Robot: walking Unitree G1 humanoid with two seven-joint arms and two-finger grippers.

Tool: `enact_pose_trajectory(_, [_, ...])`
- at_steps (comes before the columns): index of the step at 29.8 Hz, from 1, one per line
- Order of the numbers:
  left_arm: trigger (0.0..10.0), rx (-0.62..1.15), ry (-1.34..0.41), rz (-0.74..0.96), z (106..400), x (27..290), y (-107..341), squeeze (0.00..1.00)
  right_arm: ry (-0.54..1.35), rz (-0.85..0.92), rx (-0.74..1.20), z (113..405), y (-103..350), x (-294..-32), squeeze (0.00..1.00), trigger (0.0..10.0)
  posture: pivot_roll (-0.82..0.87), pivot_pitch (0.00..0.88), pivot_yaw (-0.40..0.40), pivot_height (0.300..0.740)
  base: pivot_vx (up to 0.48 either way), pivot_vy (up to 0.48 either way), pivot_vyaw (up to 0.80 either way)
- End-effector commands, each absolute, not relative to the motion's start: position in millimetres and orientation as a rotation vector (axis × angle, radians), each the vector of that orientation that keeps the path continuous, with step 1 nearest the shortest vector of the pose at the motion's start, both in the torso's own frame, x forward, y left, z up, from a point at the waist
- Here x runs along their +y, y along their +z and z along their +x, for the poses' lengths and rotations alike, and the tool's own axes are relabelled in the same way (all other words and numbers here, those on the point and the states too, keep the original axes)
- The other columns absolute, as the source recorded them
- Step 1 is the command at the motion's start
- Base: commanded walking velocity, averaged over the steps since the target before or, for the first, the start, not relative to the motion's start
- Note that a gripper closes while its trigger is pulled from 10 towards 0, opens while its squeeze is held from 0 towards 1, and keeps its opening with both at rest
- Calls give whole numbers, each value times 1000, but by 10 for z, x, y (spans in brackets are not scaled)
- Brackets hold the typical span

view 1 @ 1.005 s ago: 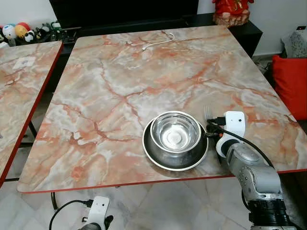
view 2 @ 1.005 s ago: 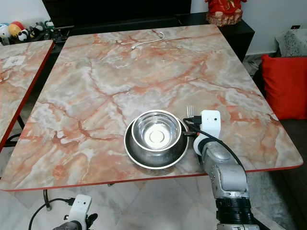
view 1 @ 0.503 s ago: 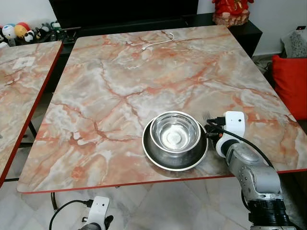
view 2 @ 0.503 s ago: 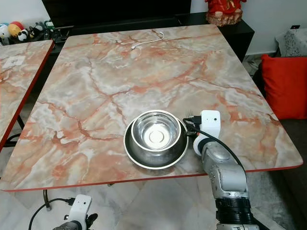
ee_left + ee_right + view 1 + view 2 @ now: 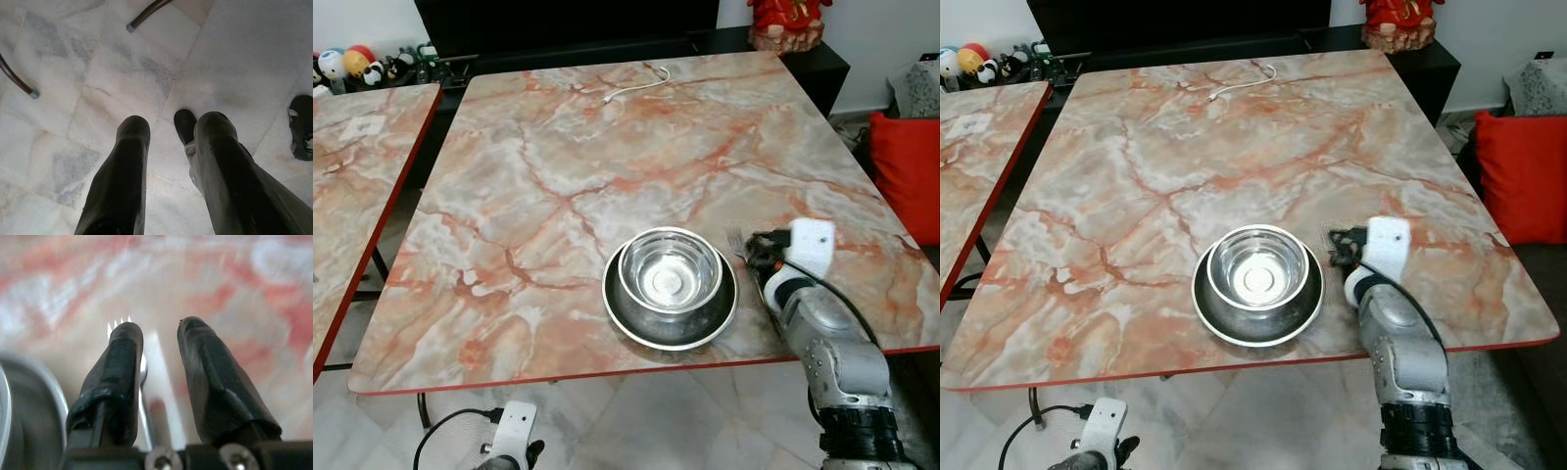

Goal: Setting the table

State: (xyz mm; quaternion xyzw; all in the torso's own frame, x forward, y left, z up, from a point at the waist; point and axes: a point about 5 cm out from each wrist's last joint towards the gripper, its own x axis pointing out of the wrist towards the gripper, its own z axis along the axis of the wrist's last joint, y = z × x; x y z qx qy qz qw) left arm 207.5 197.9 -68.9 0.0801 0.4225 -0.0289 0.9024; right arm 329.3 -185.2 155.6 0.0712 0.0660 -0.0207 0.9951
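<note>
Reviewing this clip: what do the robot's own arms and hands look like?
The right arm is silver and jointed, with a black cable along it and a white block at the wrist. The right hand has two long black rounded fingers. The left hand has the same black fingers.

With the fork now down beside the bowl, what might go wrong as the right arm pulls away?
1. The fork lies against one finger of the open right gripper, so a retreat could drag it askew.
2. The bowl and plate sit close by; a sideways move might nudge them.
3. They sit near the table edge, where a push could tip them off.
</note>
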Motion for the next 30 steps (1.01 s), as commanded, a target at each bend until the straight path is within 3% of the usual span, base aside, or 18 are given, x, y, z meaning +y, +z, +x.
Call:
enact_pose_trajectory(1, [10000,911,-58,177,1986,2022,-735,0,-28,165,61,3296,1660,-1826,0,10000,-162,153,73,740,0,0,0])
enact_pose_trajectory(13, [10000,930,-38,150,1926,2043,-764,0,-18,141,-183,3229,1888,-1799,0,10000,-154,152,72,740,0,0,0])
enact_pose_trajectory(21, [10000,954,-28,153,1855,2104,-789,0,3,84,-253,3239,1976,-1776,0,10000,-158,143,70,740,0,472,0])
enact_pose_trajectory(26, [10000,962,-19,161,1803,2233,-785,0,23,69,-310,3235,2036,-1748,0,10000,-157,125,72,740,0,480,749])
enact_pose_trajectory(30, [10000,962,-19,164,1801,2249,-782,0,24,93,-312,3238,2031,-1736,0,10000,-156,120,73,740,0,480,0])
